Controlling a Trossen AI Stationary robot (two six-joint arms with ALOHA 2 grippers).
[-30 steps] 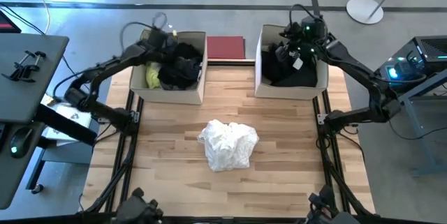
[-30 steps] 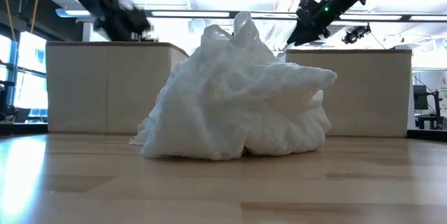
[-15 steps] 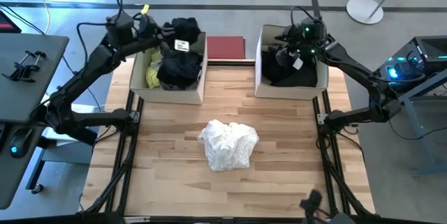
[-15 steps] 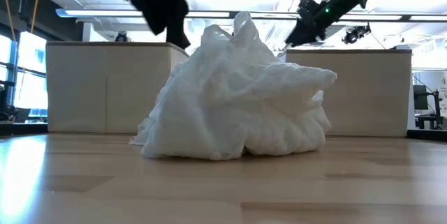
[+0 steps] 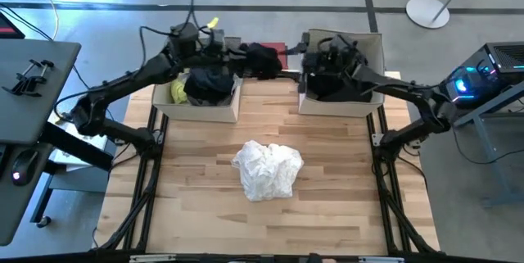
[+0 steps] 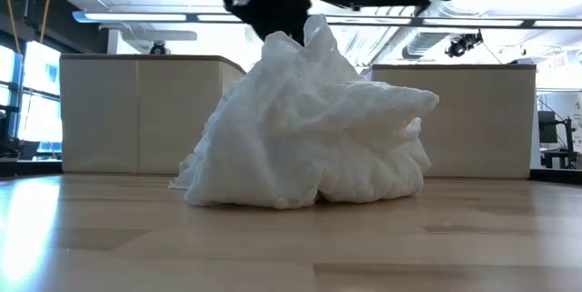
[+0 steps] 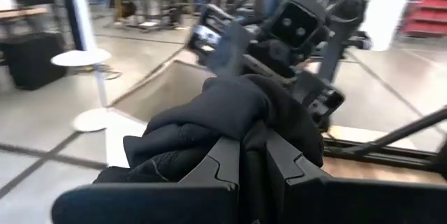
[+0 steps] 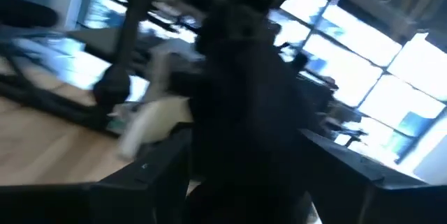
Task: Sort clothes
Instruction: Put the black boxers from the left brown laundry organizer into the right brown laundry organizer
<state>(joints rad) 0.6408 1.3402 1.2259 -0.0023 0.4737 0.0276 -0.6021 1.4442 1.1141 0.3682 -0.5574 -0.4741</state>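
Table (image 5: pixel 196 189): light wooden plank top. 
Lying directly on it:
- white crumpled garment (image 5: pixel 267 169), near the middle, well apart from both boxes.
- left beige fabric box (image 5: pixel 196 112), at the far edge, holding dark clothes and one neon yellow piece (image 5: pixel 178 92).
- right beige fabric box (image 5: pixel 340 106), at the far edge, holding dark clothes.
- flat dark red board (image 5: pixel 283 48), between the boxes, mostly hidden.

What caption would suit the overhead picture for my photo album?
Left gripper carries a black garment between two beige boxes toward the open right gripper; a white garment waits on the table.
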